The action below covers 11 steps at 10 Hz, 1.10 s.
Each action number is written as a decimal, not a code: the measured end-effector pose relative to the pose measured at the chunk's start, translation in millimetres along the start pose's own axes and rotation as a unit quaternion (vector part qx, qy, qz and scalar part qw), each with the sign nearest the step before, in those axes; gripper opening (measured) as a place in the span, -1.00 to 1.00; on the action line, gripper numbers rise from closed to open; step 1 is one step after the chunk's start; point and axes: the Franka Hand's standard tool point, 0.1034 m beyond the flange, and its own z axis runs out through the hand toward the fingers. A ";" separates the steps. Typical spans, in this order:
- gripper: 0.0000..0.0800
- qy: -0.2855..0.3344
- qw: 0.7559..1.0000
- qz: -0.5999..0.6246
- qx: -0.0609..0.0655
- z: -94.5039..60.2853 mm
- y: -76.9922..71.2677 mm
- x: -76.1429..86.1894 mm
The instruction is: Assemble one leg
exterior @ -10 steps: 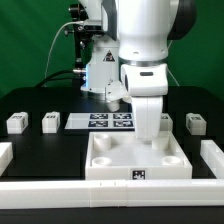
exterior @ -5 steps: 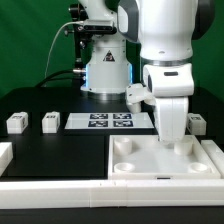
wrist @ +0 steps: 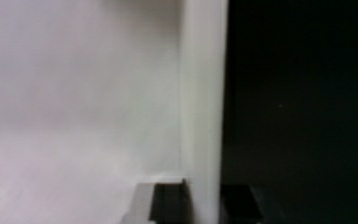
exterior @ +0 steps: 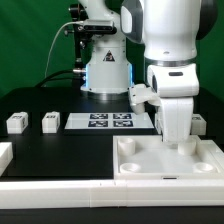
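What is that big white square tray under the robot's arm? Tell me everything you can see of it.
The tray is white, looks like plastic, square and shallow, with raised walls and round sockets in its corners. It lies flat on the black table, at the exterior view's right. The end effector seems to grip its back wall.

arm (exterior: 168, 40): showing glossy white rounded shells, bulky cylindrical links | joint band (exterior: 172, 67): running black between upper link and boxy white wrist block (exterior: 174, 105) | base (exterior: 105, 65): glowing pale blue on white housing | cable (exterior: 55, 45): thin, light grey, looping off rear column | markings: proving too small to read
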 end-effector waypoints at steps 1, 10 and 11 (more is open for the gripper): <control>-0.60 0.000 1.000 0.002 0.002 1.8 -0.6 -1.8; 0.62 -0.006 0.998 0.050 -0.023 -33.8 -13.0 -3.0; 0.62 -0.006 0.998 0.060 -0.030 -41.2 -17.2 -5.0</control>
